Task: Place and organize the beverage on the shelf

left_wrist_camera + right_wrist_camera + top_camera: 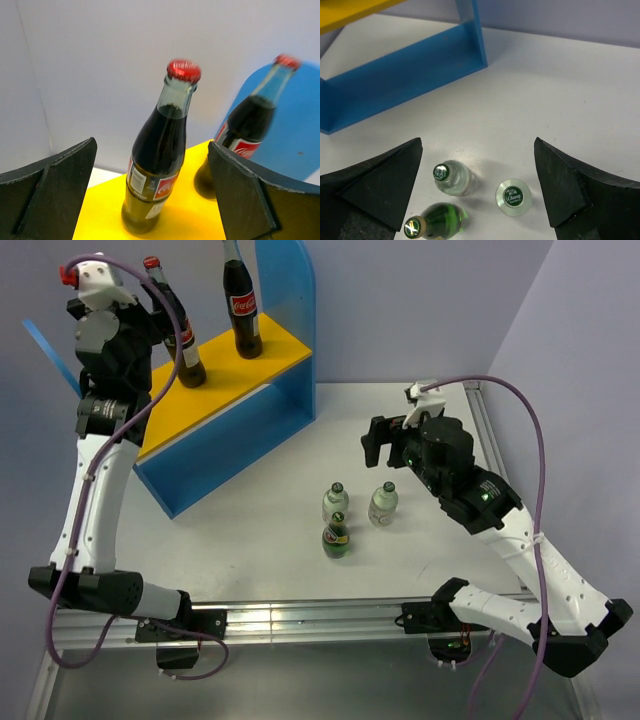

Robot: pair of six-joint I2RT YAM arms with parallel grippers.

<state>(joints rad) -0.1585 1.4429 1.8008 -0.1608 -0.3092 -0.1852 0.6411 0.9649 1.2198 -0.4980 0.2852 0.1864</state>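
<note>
Bottles numbered five in all. Two tall cola bottles (241,315) with red caps stood upright on the yellow top board (215,390) of the blue shelf (225,455), apart from each other, the right one just in front of the shelf's rounded blue side panel (290,300). Three small bottles stood upright in a cluster on the white table (270,540), well apart from the shelf: two clear bottles (383,504) side by side and one green bottle (336,538) just beside the left clear one, on its near side.

One left gripper (152,145) hung at the left cola bottle (160,170), released: its two black fingers (65,175) were spread wide on either side of the bottle, with a gap visible on both sides. One right gripper (477,142) hovered above the three small bottles, likewise spread wide and grasping nothing.

Two purple cables (530,440) looped along the arms. A pale wall (400,300) rose behind the shelf. The blue side panel closed off the board's right end, and the right clear bottle stood with a clear gap to the other two small bottles.
</note>
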